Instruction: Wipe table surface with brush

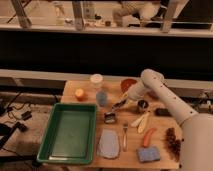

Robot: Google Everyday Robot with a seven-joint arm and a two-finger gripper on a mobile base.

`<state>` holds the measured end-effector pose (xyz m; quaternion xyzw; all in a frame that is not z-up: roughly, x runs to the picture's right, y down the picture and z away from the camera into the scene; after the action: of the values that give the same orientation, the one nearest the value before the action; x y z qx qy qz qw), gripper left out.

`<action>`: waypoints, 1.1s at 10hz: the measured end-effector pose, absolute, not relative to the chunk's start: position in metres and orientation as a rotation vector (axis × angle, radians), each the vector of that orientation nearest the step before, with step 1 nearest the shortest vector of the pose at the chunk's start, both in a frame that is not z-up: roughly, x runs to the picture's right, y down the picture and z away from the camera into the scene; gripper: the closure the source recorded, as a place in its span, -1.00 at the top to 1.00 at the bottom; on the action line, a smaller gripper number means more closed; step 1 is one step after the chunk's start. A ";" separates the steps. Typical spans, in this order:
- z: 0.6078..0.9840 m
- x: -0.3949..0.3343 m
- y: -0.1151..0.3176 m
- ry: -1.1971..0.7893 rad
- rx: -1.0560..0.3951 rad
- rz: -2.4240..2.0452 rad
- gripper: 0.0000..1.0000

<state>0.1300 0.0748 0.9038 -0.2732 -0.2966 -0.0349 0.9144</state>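
Tabletop (114,89) centre: one brush (118,105) (in closed hand (123,102))

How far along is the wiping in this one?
Done: the gripper is low over the middle of the table, shut, right beside the brush. In hand: picking up the brush; whether its handle is actually gripped cannot be seen. Left: all the wiping, since the brush head sits on the table and no stroke shows.

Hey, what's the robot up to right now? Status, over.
Pincer shut, low over table surface. Brush seemingly in its grip. Blue cup and black block close by.
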 end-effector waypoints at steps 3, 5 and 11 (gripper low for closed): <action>0.892 0.130 0.052 -0.635 -0.498 -0.061 -1.00; 0.887 0.135 0.044 -0.641 -0.468 -0.049 -1.00; 0.872 0.147 0.039 -0.640 -0.435 -0.046 -1.00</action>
<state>0.1470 0.0390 0.8718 -0.2123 -0.3122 -0.0225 0.9257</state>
